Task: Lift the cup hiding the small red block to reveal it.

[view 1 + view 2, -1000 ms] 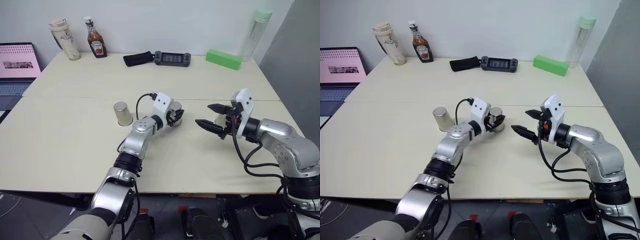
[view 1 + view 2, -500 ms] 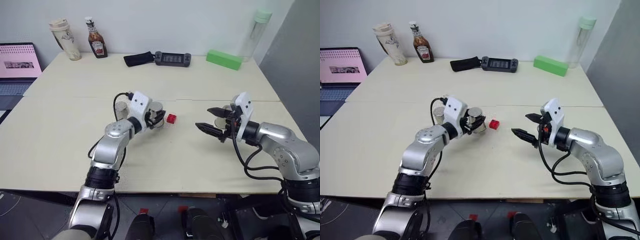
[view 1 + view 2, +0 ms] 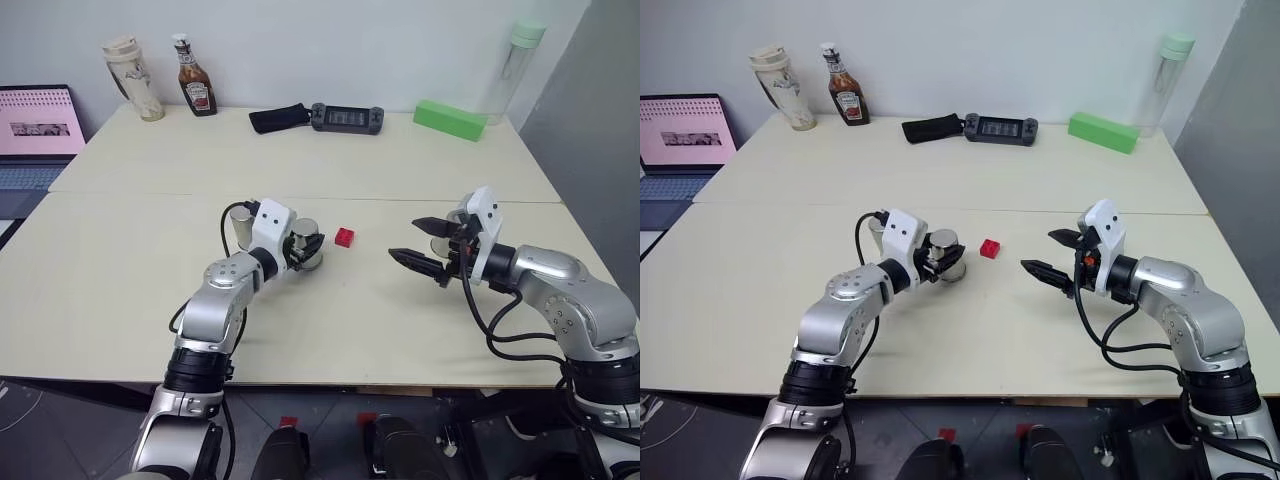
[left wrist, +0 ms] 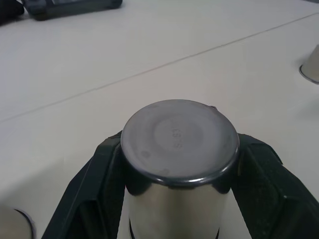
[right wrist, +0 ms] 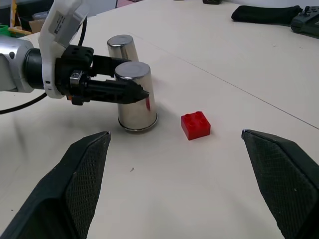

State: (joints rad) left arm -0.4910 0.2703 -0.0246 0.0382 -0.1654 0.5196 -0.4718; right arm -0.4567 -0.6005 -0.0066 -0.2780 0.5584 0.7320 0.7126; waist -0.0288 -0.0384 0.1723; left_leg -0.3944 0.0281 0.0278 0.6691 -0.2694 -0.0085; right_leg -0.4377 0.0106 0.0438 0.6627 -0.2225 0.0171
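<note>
Right wrist view: left claw point(image 5: 130, 91) grips cup point(image 5: 135, 97) beside exposed red block point(image 5: 195, 124).

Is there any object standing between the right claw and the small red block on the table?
Nothing visible stands between them. The small red block lies uncovered on bare table, ahead of the open right claw. The cup, held by the left claw, stands beside the block, not across that path.

The left gripper point(image 3: 937, 261) has carried the cup point(image 3: 946, 254) leftward off the small red block point(image 3: 989, 248) (now bare on the counter point(image 3: 1040, 330)) and set it just beside it.
</note>
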